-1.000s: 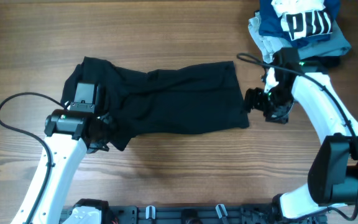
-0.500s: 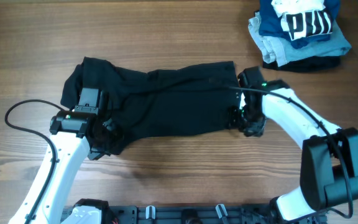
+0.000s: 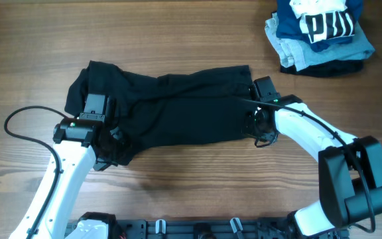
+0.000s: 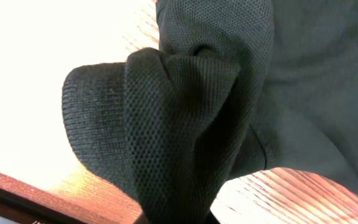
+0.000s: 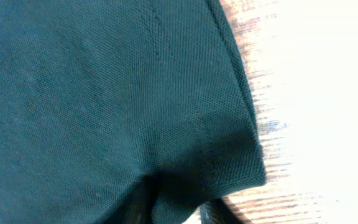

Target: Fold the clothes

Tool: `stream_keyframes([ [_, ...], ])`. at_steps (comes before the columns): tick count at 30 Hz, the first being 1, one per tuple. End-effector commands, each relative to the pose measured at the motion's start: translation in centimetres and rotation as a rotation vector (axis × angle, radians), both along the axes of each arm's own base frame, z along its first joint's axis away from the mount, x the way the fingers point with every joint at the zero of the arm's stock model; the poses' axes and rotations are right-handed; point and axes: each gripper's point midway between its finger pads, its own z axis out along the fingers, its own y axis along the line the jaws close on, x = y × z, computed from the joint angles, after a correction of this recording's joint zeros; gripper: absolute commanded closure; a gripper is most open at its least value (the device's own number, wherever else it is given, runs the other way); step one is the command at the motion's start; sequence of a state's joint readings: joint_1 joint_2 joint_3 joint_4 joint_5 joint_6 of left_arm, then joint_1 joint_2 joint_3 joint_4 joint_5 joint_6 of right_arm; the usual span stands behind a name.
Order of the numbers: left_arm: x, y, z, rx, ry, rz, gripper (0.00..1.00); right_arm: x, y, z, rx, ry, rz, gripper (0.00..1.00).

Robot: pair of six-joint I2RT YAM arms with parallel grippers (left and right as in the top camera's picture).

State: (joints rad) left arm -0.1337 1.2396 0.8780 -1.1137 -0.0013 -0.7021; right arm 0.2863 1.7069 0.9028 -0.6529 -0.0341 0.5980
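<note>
The clothes [image 3: 178, 109], one black shirt, lie spread lengthways across the middle of the table, rumpled at the left end. My left gripper [image 3: 111, 145] is shut on a bunched fold at the shirt's near-left corner; in the left wrist view that fold [image 4: 179, 124] rises from between the jaws. At the shirt's near-right corner my right gripper [image 3: 257, 129] is closing on the hem. In the right wrist view the fabric [image 5: 117, 93] fills the left and middle of the frame, and its corner [image 5: 244, 171] puckers down into the gripper [image 5: 176, 214].
A pile of other garments [image 3: 320, 33], navy with white lettering on top of pale blue-grey ones, sits at the back right corner. The left arm's cable [image 3: 15, 123] loops over the table at the left. A dark rail [image 3: 197, 229] runs along the front edge.
The right arm has swung left from beside the shirt onto its near-right corner, and its jaws are closing on the hem. The left arm shifted slightly and still holds its fold.
</note>
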Motion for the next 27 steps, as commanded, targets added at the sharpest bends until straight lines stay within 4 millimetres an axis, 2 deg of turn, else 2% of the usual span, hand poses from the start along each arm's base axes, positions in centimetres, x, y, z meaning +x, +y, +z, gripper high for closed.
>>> stream_keyframes([
  [1, -0.7, -0.8, -0.2, -0.049, 0.032, 0.017, 0.96, -0.4, -1.2, -0.5, -0.067, 0.006, -0.008, 0.96],
  [6, -2.7, -2.7, 0.0, -0.166, 0.121, 0.063, 0.96, -1.1, -1.4, 0.7, -0.079, 0.045, 0.037, 0.96],
  [11, -3.4, -4.4, 0.5, -0.270, 0.160, 0.113, 0.96, -0.4, -1.3, 4.5, -0.085, 0.047, 0.096, 0.96],
  [14, -3.1, -4.2, 0.4, -0.258, 0.147, 0.112, 0.96, 0.3, -1.1, 6.1, -0.081, 0.033, 0.099, 0.96],
  [18, -0.6, -4.1, 0.5, -0.252, 0.044, 0.097, 0.96, 1.1, -0.9, 6.3, -0.075, 0.005, 0.096, 0.96],
  [19, 0.9, -4.2, 0.6, -0.257, -0.021, 0.084, 0.96, 1.4, -0.9, 6.3, -0.073, -0.009, 0.095, 0.96],
  [21, 2.5, -3.9, 0.9, -0.246, -0.091, 0.086, 0.96, 2.0, -1.0, 6.4, -0.072, -0.029, 0.095, 0.96],
  [23, 4.2, -2.7, 1.3, -0.200, -0.161, 0.107, 0.96, 2.8, -1.2, 6.5, -0.067, -0.060, 0.092, 0.96],
  [27, 7.1, 0.5, 2.4, -0.104, -0.289, 0.182, 0.96, 5.8, -2.0, 7.1, -0.048, -0.172, 0.076, 0.96],
])
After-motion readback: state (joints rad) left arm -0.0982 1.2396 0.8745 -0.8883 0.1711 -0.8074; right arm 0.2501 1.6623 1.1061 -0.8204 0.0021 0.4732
